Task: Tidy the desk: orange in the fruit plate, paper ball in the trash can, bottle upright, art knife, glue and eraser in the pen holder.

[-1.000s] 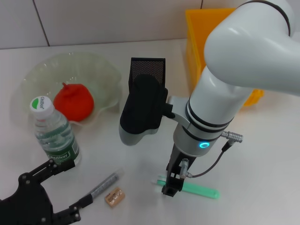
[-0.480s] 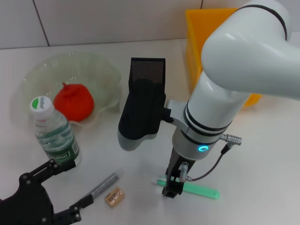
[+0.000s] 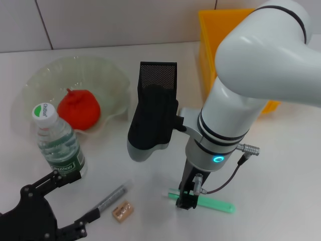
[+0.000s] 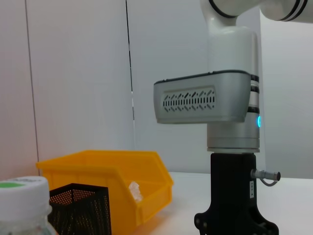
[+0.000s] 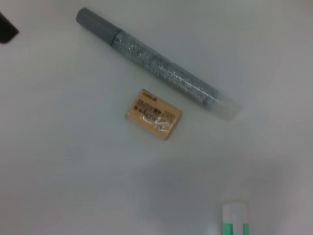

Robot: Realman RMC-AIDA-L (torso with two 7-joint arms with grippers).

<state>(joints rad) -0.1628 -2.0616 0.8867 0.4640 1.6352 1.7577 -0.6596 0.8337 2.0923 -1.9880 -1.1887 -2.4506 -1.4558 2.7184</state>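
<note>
My right gripper (image 3: 186, 200): lower centre, over the green art knife (image 3: 214, 203); grip unclear.
My left gripper (image 3: 60, 211): lower left, fingers spread.

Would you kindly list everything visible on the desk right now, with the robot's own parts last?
orange: one, red-orange, in the fruit plate.
fruit plate: one, pale green glass, far left.
bottle: one, clear with green label, upright in front of the plate.
pen holder: one, black mesh, centre back.
trash can: one, orange-yellow, far right.
paper ball: one, white, inside the trash can.
glitter tube: one, grey, lying near front.
eraser: one, tan, beside the tube.
green stick: one, lying under the right gripper.
left gripper: black, near left corner.
right gripper: black, lowered onto the green stick.
</note>
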